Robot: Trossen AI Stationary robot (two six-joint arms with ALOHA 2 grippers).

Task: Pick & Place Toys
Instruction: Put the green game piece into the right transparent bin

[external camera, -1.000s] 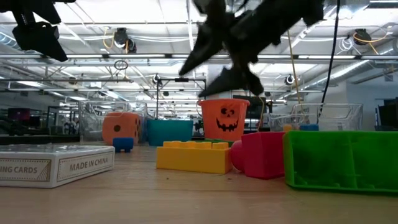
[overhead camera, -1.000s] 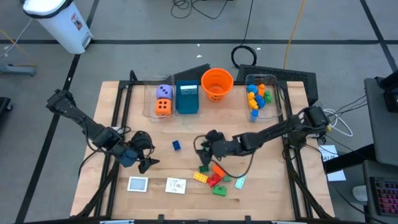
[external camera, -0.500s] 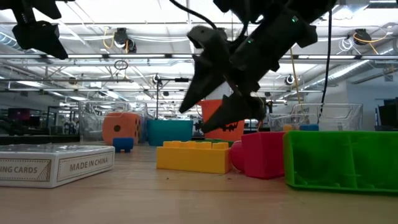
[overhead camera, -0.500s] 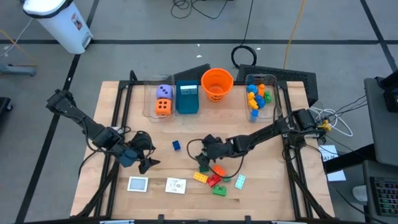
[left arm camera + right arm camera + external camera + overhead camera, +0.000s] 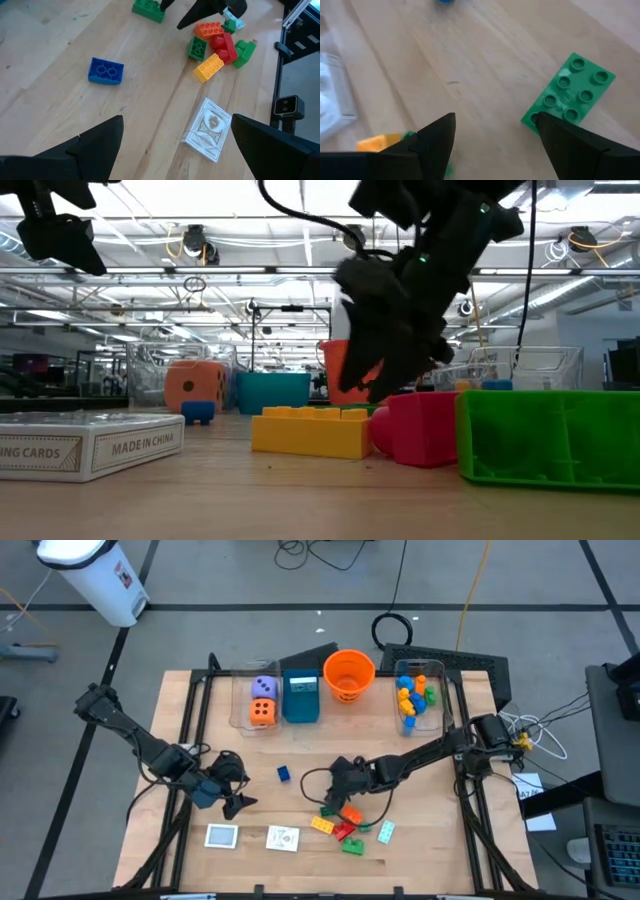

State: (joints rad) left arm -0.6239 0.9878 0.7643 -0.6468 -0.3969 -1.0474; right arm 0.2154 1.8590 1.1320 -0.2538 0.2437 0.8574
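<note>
From overhead I see the clear bin (image 5: 260, 700) at the table's eleven o'clock holding the purple die (image 5: 263, 686) and orange die (image 5: 262, 712), the teal box (image 5: 300, 697) just beside it, the orange bucket (image 5: 349, 674) at twelve, and another clear bin (image 5: 418, 695) at one o'clock full of bricks (image 5: 411, 698). My right gripper (image 5: 331, 802) hangs near centre with jaws released, holding nothing, over a green brick (image 5: 568, 88) beside the brick pile (image 5: 345, 823) at six. My left gripper (image 5: 236, 785) waits at eight, jaws spread and empty, with a blue brick (image 5: 284, 774) at its three o'clock and two cards (image 5: 253, 836) at its six.
</note>
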